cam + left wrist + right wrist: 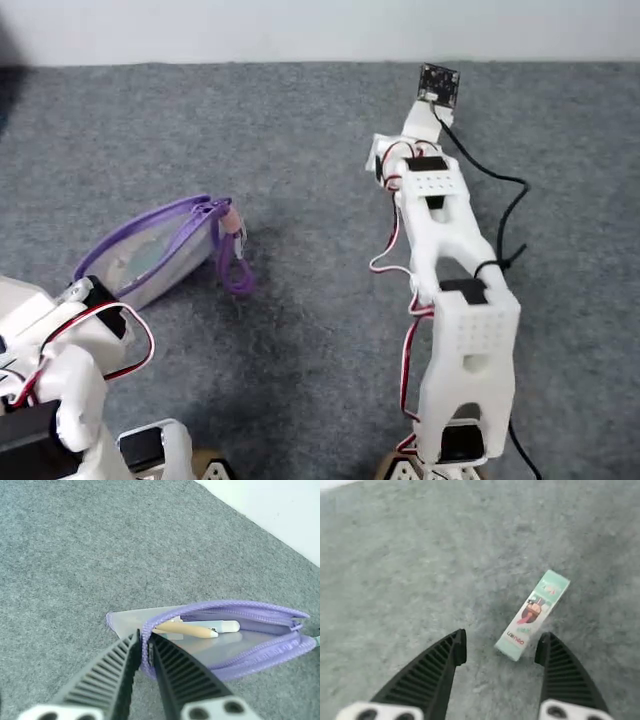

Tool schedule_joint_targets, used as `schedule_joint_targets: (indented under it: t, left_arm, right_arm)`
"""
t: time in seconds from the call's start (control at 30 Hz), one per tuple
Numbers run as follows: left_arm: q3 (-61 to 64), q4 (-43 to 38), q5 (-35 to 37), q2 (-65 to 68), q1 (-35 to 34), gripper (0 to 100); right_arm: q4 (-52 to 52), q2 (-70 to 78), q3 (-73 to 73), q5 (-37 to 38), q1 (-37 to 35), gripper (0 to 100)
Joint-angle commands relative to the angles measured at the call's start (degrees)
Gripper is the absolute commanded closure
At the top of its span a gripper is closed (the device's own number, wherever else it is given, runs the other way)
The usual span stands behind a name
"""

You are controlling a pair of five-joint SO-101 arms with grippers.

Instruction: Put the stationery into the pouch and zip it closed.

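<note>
A purple-trimmed clear pouch (160,250) lies on the grey carpet with its zipper open. My left gripper (144,647) is shut on the pouch's (240,650) purple rim at the closed end of the zipper. Inside lie a cream pen (185,628) and a white pen (222,626). My right gripper (502,637) hangs open above the carpet, one finger either side of a small mint-green box (532,614) that lies flat, its near end just between the fingertips. The right arm (440,230) stretches towards the table's far side.
A purple wrist strap (236,268) trails from the pouch's far end by the zipper pull. A dark cable (505,215) runs beside the right arm. A white wall (320,30) borders the carpet at the back, and open carpet (310,300) lies between the arms.
</note>
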Motion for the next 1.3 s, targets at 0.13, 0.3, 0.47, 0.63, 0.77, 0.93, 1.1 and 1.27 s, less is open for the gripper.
schedule_joint_targets:
  t: [0.13,0.3,0.47,0.63,0.77,0.93,1.1,1.27]
  left_arm:
    - [-0.7,0.2,0.4,1.2,-0.1,99]
    - [-0.7,0.2,0.4,1.2,-0.1,99]
    - [-0.7,0.2,0.4,1.2,-0.1,99]
    - [-0.7,0.1,0.4,1.2,-0.1,99]
    - [-0.7,0.1,0.4,1.2,-0.1,99]
    - [-0.7,0.1,0.4,1.2,-0.1,99]
    - [-0.7,0.3,0.4,1.2,-0.1,99]
    - [-0.7,0.4,0.4,1.2,-0.1,99]
  right_arm:
    - [6.5,12.1,-20.6,-0.5,0.8,76.2]
    - [13.8,19.5,-31.7,-0.5,1.2,83.3]
    - [24.0,21.4,-41.6,-0.6,2.9,98.7]
    - [33.5,21.3,-47.6,0.4,3.3,99.1]
    - [42.9,21.4,-52.1,5.4,2.8,99.0]
    - [51.7,21.5,-55.6,7.9,2.8,99.0]
    - [63.0,21.5,-58.0,10.1,0.4,99.0]
    - [69.1,21.1,-59.7,10.2,-1.7,99.0]
